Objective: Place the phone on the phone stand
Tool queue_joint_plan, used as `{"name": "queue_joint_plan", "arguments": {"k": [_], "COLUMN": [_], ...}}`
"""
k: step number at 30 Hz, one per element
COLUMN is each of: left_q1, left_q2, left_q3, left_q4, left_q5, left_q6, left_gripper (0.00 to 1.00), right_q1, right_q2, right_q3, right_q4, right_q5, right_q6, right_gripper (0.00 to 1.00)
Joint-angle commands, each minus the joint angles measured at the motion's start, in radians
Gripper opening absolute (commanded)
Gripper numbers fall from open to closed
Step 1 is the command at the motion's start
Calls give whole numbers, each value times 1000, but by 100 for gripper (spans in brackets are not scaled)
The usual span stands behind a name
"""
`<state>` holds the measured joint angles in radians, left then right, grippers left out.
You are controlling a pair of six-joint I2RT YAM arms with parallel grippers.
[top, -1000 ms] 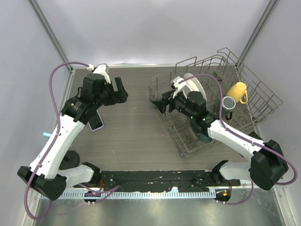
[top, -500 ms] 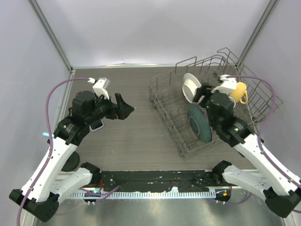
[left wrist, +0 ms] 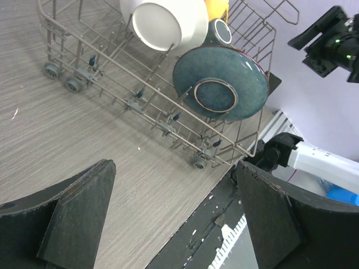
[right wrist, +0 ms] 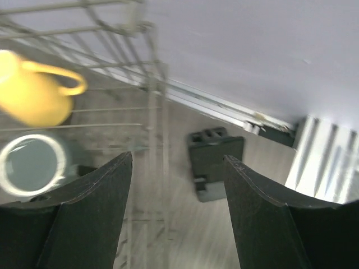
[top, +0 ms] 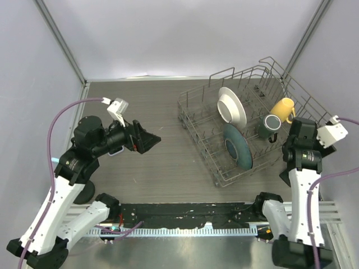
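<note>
My left gripper (top: 149,140) is open and empty, held above the wood-grain table left of centre; in the left wrist view (left wrist: 174,168) its jaws frame bare table and the black front rail. Only a pale sliver of the phone (top: 116,150) shows under my left wrist. The phone stand's black disc base (top: 83,194) peeks out beside my left forearm near the left edge; its post is hidden. My right gripper (top: 297,128) is open and empty at the right edge of the table, beside the rack; in the right wrist view (right wrist: 176,159) nothing is between its jaws.
A wire dish rack (top: 205,147) fills the right half, holding a white plate (top: 231,106), a teal plate (top: 237,145), a dark mug (top: 269,124) and a yellow mug (top: 282,109). A small black block (right wrist: 213,162) lies on the table past the rack.
My right arm has swung out of the rack to the far right edge. My left arm has drawn back toward me and higher, its gripper still open.
</note>
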<state>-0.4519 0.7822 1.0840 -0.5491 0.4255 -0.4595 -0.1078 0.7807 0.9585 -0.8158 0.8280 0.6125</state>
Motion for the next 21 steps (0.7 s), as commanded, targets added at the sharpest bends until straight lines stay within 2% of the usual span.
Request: {"name": "queue_joint_plan", "arguments": {"k": [1,7,8,11,21], "left_q1": [-1,-2,-1,-1,-13], "left_q2": [-53,-81,-80,-87,-86], "left_q3": [22,4,1,-22,-30], "left_q4": [-17,-20,-12,28,40], "left_q5": [67,102,119,160,162], "left_q6": [33,24,16,-18,-11], "left_gripper": [94,95,95,95,95], "right_q1": [-252,-311,-311,-320,-397], "right_q2": [-12,17,9,-4,86], "right_q3": [-55,-102,-112,-153,-208], "right_q4": [-5,36,52,99,230], "right_q5": [-217,-247,-227,-193,-259], "right_q6": [-39,-16,-17,-33,-89], "right_gripper": [70,73,82,96,99]}}
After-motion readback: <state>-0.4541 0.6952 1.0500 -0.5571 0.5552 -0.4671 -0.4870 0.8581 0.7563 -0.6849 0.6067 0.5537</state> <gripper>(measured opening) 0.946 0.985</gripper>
